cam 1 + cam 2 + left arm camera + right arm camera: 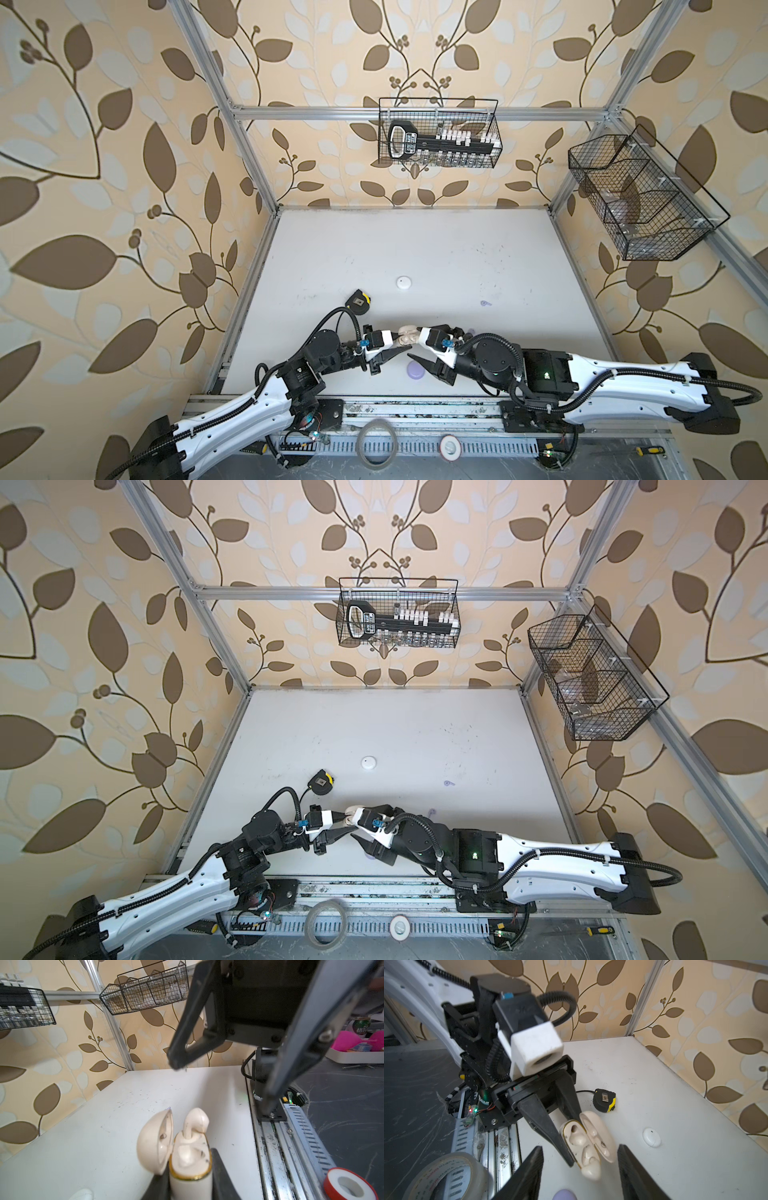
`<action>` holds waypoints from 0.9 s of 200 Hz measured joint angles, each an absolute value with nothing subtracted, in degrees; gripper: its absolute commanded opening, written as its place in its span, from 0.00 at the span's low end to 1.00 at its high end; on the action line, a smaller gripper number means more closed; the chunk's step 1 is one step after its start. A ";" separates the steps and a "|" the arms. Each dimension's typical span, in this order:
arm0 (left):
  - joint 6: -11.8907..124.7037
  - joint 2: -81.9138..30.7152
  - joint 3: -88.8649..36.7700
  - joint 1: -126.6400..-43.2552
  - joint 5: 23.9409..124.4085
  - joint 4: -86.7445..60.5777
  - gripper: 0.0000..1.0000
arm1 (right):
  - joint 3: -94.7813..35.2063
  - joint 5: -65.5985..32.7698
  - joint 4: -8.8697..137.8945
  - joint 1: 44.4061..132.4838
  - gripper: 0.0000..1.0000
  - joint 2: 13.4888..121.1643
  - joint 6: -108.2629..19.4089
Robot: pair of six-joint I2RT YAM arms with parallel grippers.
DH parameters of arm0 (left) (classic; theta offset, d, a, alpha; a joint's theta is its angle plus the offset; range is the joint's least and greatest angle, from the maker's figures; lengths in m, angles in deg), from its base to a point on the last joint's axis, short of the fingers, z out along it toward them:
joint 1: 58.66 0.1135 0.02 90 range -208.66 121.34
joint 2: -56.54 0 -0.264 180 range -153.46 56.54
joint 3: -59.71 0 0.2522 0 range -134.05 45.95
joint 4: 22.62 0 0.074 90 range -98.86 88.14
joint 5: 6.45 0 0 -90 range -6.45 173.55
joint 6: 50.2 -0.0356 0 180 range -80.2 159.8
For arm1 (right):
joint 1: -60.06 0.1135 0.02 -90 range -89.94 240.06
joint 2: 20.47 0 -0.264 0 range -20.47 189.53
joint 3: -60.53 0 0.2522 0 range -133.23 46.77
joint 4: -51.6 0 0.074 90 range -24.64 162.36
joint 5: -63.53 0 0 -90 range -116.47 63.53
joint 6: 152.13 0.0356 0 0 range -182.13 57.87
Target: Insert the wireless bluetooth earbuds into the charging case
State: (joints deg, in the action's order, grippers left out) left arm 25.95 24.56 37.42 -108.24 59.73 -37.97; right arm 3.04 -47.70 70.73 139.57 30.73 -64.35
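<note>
- Cream plastic with a gold rim at its mouth, the oval charging case (pixel 190 1172) sat clamped between the black fingers of the left gripper (pixel 189 1160), whose jaws were pressed tight against its two sides.
- The case's hinged cream lid (pixel 154 1145) stood swung open to one side.
- One cream stemmed earbud (pixel 197 1121) stood with its stem down in the slot farther from the left wrist. Its rounded head stuck up above the rim, so it was not fully seated.
- The right gripper (pixel 222 1087) hung just beyond the case with its black jaws spread apart, holding nothing and clear of the earbud.
- In both top views the two grippers met nose to nose near the front middle of the white table (pixel 415 249), with the case between them.
- A small lavender earbud (pixel 485 304) lay on the table farther back, on the right arm's side.
- A lavender round case (pixel 415 370) lay near the front edge, just beside the grippers.
- A white round case (pixel 403 282) lay farther back.
- A black-and-yellow tape measure (pixel 359 300) rested behind the left gripper.
</note>
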 measured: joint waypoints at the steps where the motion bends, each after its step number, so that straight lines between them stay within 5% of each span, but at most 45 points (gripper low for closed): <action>1: 26.02 24.58 37.44 -108.24 59.75 -38.01 0.00 | 2.89 -47.77 70.84 139.57 0.57 30.55 -64.24; 84: 28.82 25.28 37.88 -108.24 54.44 -41.97 0.00 | 8.05 -46.37 69.55 139.83 0.35 25.44 -67.49; 180: 29.36 24.56 37.88 -108.24 50.66 -42.71 0.00 | 8.22 -43.07 68.94 139.83 0.36 26.66 -69.72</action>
